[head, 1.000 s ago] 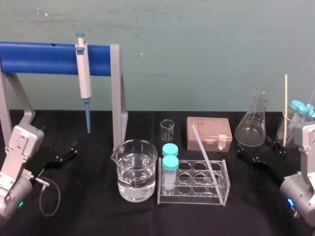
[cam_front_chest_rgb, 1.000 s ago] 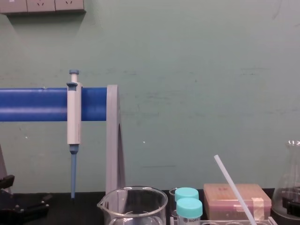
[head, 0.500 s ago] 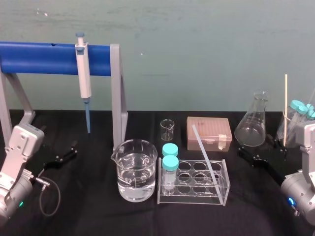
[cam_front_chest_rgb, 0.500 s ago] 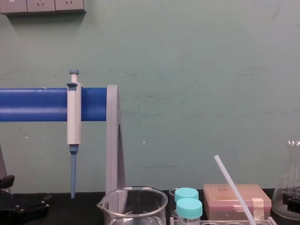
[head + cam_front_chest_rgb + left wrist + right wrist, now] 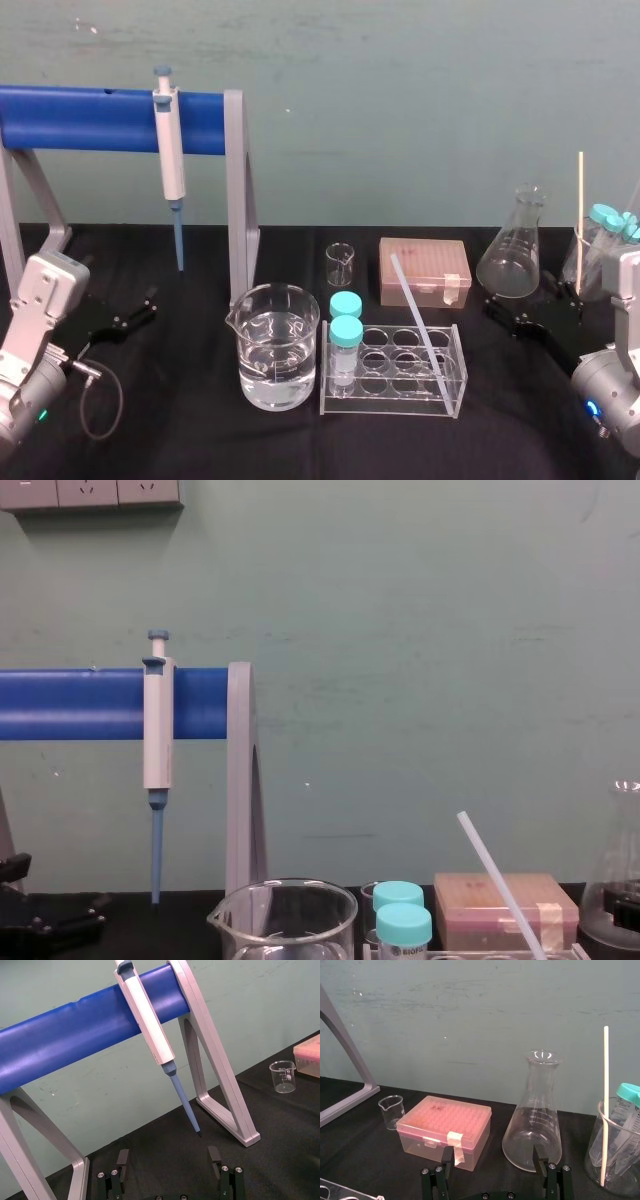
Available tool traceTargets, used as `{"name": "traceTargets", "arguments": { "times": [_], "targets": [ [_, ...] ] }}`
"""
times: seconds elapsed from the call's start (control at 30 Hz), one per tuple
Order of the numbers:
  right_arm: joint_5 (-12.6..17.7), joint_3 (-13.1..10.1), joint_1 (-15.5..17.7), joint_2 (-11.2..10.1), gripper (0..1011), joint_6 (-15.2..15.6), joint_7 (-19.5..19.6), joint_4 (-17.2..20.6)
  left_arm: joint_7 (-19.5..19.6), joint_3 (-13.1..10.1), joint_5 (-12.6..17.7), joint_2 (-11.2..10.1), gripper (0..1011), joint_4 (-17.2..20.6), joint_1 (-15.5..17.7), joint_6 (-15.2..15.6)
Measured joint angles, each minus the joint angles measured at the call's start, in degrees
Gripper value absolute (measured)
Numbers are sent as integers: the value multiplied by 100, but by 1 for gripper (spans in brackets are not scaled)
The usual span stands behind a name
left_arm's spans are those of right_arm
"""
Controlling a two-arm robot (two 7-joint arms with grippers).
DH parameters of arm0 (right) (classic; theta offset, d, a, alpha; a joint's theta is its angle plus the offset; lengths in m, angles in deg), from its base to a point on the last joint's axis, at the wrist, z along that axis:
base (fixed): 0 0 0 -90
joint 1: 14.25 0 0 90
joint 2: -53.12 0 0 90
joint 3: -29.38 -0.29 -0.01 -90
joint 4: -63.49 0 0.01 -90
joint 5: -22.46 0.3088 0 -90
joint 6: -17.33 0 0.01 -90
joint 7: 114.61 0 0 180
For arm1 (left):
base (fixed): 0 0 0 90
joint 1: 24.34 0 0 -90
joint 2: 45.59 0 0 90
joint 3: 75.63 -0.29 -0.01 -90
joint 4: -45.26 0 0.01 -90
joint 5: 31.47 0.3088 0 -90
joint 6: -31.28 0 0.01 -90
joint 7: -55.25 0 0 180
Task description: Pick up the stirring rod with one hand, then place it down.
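Observation:
The stirring rod [image 5: 416, 314] is a white translucent stick leaning in the clear tube rack [image 5: 455, 385] at the table's middle, its top toward the pink box. Its upper end also rises in the chest view, stirring rod [image 5: 495, 873]. My right gripper [image 5: 531, 302] hovers low at the right of the table, open and empty, well to the right of the rod and pointed at the conical flask [image 5: 534, 1117]. In its wrist view the right gripper [image 5: 493, 1155] has its fingers spread wide. My left gripper [image 5: 112, 296] rests at the far left, open, facing the pipette stand; left gripper [image 5: 168, 1157].
A water-filled beaker [image 5: 279, 345] stands left of the rack, which holds two teal-capped tubes [image 5: 346, 330]. Behind lie a small beaker [image 5: 340, 264] and a pink tip box [image 5: 425, 270]. At far right a beaker [image 5: 620, 1160] holds a thin stick [image 5: 605, 1105]. A pipette [image 5: 171, 150] hangs on the blue stand.
My right gripper has stayed where it was. Everything else stays as it was.

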Motion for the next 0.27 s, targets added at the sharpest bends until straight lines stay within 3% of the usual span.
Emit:
{"name": "traceTargets", "arguments": {
  "times": [0.27],
  "targets": [
    [0, 0, 0, 0, 1000, -6, -2, 1, 0, 0, 0, 0, 1000, 0, 0, 0]
  ]
}}
